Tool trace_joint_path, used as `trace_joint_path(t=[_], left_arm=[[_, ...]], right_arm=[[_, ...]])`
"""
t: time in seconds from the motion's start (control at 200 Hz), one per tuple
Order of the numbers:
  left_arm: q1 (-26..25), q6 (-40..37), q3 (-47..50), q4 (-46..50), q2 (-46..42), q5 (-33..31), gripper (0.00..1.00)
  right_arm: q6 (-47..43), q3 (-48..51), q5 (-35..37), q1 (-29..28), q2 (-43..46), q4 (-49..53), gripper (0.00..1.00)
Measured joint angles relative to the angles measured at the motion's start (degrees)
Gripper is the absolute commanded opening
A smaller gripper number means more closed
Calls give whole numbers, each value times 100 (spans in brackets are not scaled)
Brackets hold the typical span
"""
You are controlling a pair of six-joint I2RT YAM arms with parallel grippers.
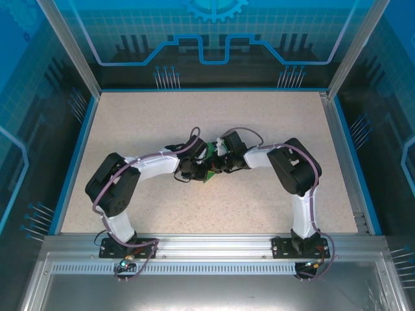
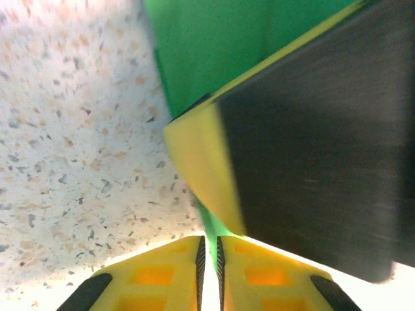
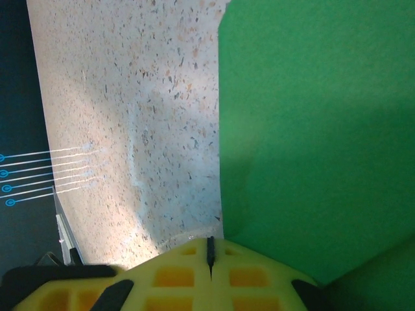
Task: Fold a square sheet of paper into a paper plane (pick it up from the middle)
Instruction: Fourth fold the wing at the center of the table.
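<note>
The square sheet of paper (image 1: 211, 153) is green and sits mid-table, mostly hidden under the two wrists where the arms meet. In the left wrist view the sheet (image 2: 246, 52) stands up in front of me, and its thin lower edge runs down between the pads of my left gripper (image 2: 209, 238), whose jaws are closed to a narrow slit on it. A yellow and black finger (image 2: 298, 149) of the right gripper presses against the sheet. My right gripper (image 3: 209, 241) is shut with its pads together, and the green sheet (image 3: 311, 129) lies just to the right of its tip.
The speckled table (image 1: 162, 123) is bordered by a blue rim and dark enclosure walls (image 1: 214, 39). An aluminium rail (image 1: 207, 243) carries both arm bases at the near edge. Bare tabletop (image 3: 130, 116) spreads left of the sheet.
</note>
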State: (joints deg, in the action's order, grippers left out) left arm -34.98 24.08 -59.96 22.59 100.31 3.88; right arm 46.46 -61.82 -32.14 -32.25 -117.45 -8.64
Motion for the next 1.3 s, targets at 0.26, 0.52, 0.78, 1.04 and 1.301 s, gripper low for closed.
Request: trace_joint_path(t=[0.26,0.52,0.78,1.04,1.301], left_arm=[[-2,138,-9,-319,-452,131,7],[48,286,96,-756,-273,544,0],[140,295,356,-1298,-271,874,0],[177,308,977,-1668,-483,1119,0],[177,568,1298,-1980,-518,1373,0]], right_arm=[[0,28,-76,22,-11,-74,0],[-31,83,-289,155,-33,-142,0],[-151,101,-361,236,-33,-114,0],[-214,76,-389,258,-33,-57,0],[-214,59,-385,256,-33,-11,0]])
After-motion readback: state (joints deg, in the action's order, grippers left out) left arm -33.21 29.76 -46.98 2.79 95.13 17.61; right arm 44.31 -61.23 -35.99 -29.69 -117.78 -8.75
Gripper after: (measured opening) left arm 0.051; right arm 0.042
